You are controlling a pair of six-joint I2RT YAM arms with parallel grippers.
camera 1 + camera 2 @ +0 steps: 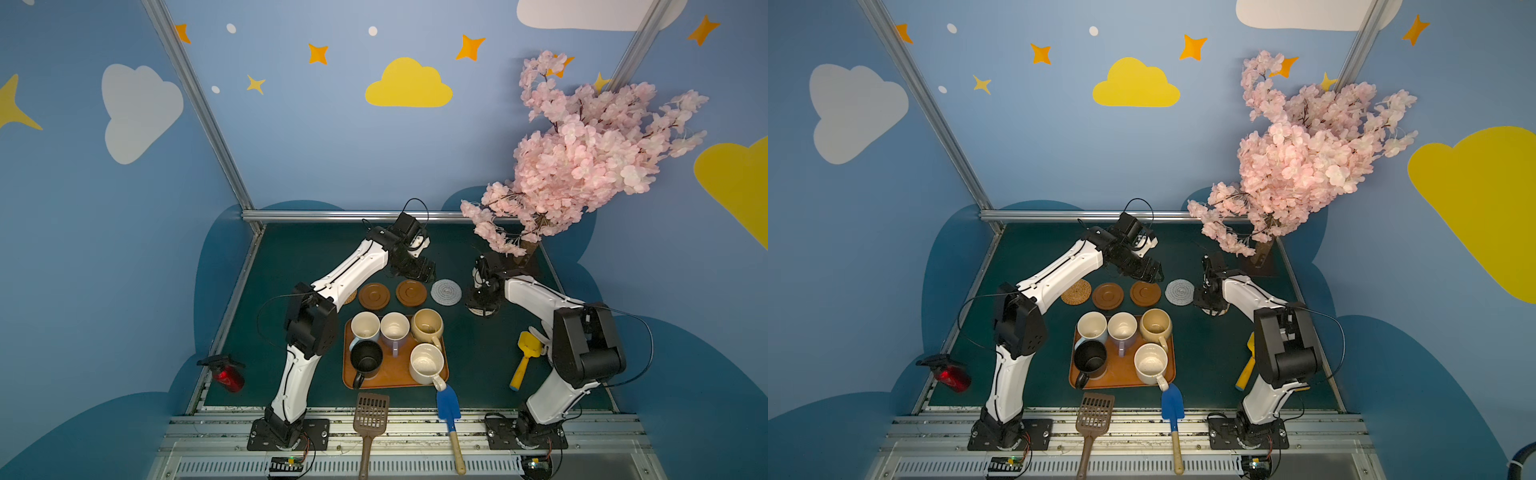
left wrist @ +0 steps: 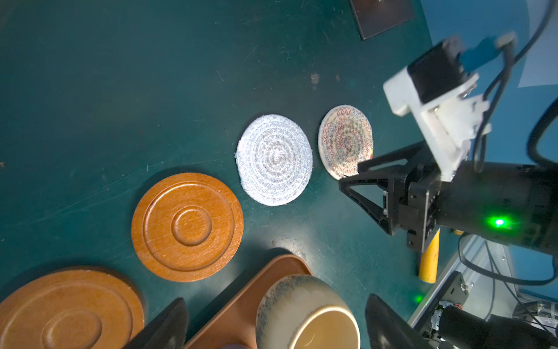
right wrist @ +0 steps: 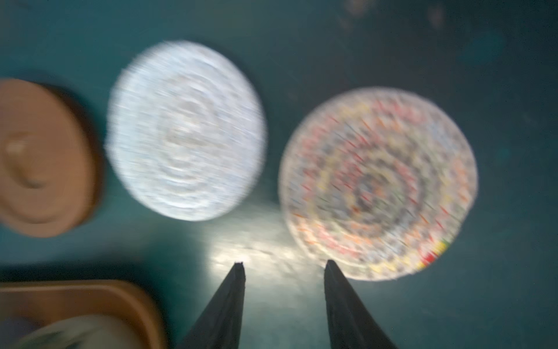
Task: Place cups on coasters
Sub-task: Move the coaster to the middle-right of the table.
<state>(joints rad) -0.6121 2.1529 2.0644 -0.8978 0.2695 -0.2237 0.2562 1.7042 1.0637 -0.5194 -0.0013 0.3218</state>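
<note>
Five cups stand on the orange tray (image 1: 395, 380): light blue (image 1: 365, 326), lavender (image 1: 395, 328), tan (image 1: 427, 324), black (image 1: 365, 358) and cream (image 1: 427, 363). Beyond the tray the coasters lie in a row: rattan (image 1: 1076, 291), two brown wood (image 1: 374, 296) (image 1: 411, 293), grey rope (image 1: 446, 291) and a multicoloured rope one (image 2: 345, 140). My left gripper (image 1: 430, 270) hangs open over the far side of the row, with the tan cup (image 2: 305, 314) below its spread fingers. My right gripper (image 3: 285, 264) points down at the near edge of the multicoloured coaster (image 3: 377, 184), open and holding nothing.
A pink blossom tree (image 1: 582, 158) on a dark base stands at the back right. A yellow scoop (image 1: 525, 357) lies by the right arm. A brown slotted scoop (image 1: 370, 415) and a blue trowel (image 1: 449, 407) lie at the front edge. A red spray bottle (image 1: 224, 374) sits at the left.
</note>
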